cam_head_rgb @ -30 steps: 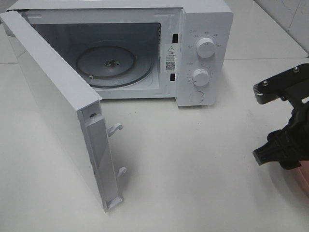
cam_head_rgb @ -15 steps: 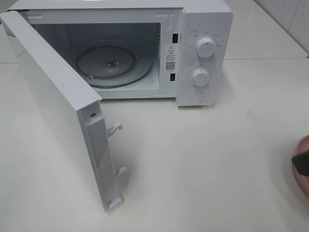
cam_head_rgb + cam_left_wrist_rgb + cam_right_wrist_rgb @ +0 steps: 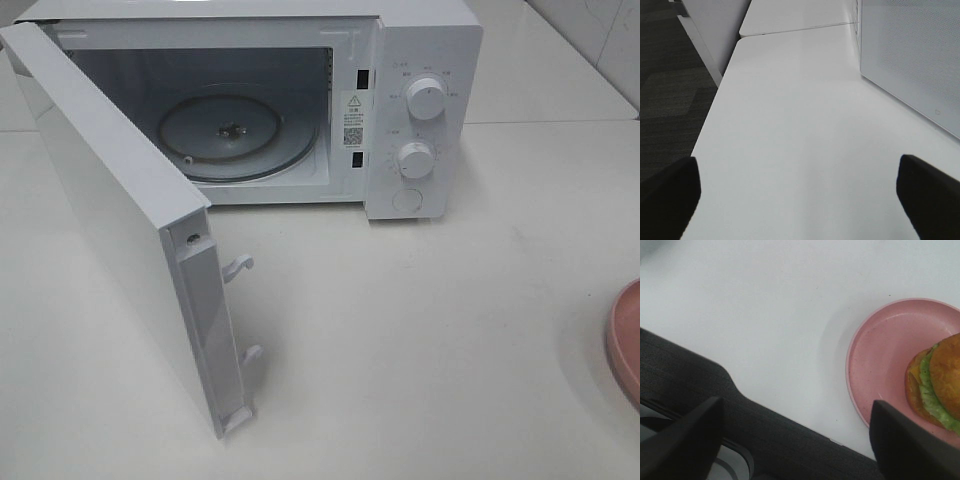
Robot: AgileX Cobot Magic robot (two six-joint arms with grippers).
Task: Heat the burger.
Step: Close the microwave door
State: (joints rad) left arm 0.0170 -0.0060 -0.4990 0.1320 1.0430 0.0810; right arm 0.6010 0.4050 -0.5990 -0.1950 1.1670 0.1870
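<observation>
White table, white microwave standing at the back of it with its door swung wide open, round pink plate lying at the table's right edge, mostly cut off

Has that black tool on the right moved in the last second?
Yes. It has withdrawn rightward out of the overhead view, away from the microwave, uncovering the pink plate.
</observation>
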